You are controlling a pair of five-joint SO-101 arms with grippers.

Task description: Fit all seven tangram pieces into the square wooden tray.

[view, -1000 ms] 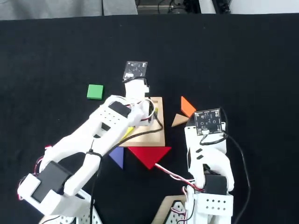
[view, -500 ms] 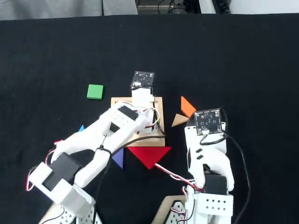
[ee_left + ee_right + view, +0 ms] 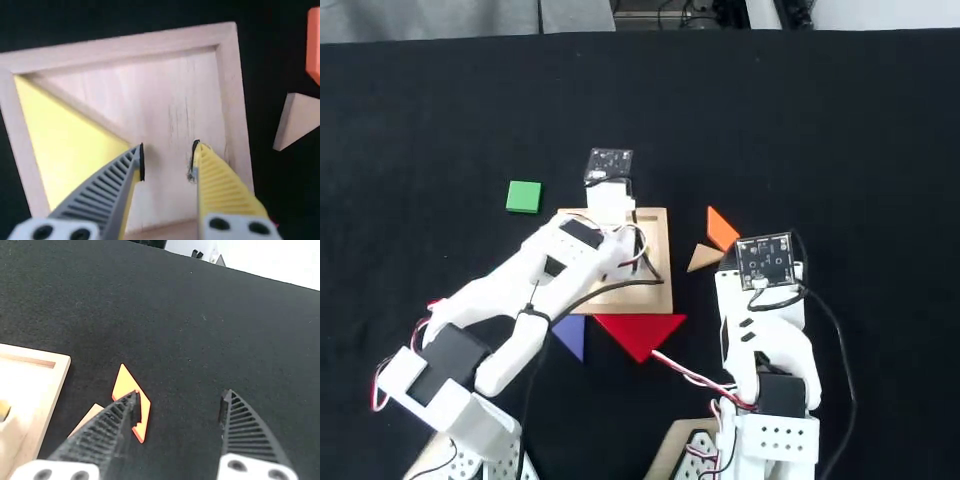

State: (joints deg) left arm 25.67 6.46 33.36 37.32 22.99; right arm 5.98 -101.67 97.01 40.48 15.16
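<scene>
- High view, far left: the green square (image 3: 524, 196) lies alone on the black table (image 3: 840, 130), well apart from the tray, so you will have to fetch it later.
- The purple triangle (image 3: 570, 336) sits just off the tray's near left corner, partly under the left arm.
- The tray (image 3: 640, 305) lies in the middle. In the left wrist view the yellow triangle (image 3: 65, 145) is the one piece seated in it, pushed flat into a corner so that its long edge runs along the diagonal. That leaves the other half of the floor bare for the rest.
- The left end effector (image 3: 168, 150) hangs over that bare floor with its fingers spread and nothing between them, and one fingertip is beside the yellow piece's long edge.
- The red triangle (image 3: 640, 333) touches the tray's near rim from outside. It looks like the likely partner for the free half.
- The pale wooden triangle (image 3: 703, 258) and the orange parallelogram (image 3: 722, 228) lie close together just right of the tray.
- The right end effector (image 3: 180, 396) hovers above them with its fingers wide apart and empty, and one finger is over the orange piece.
</scene>
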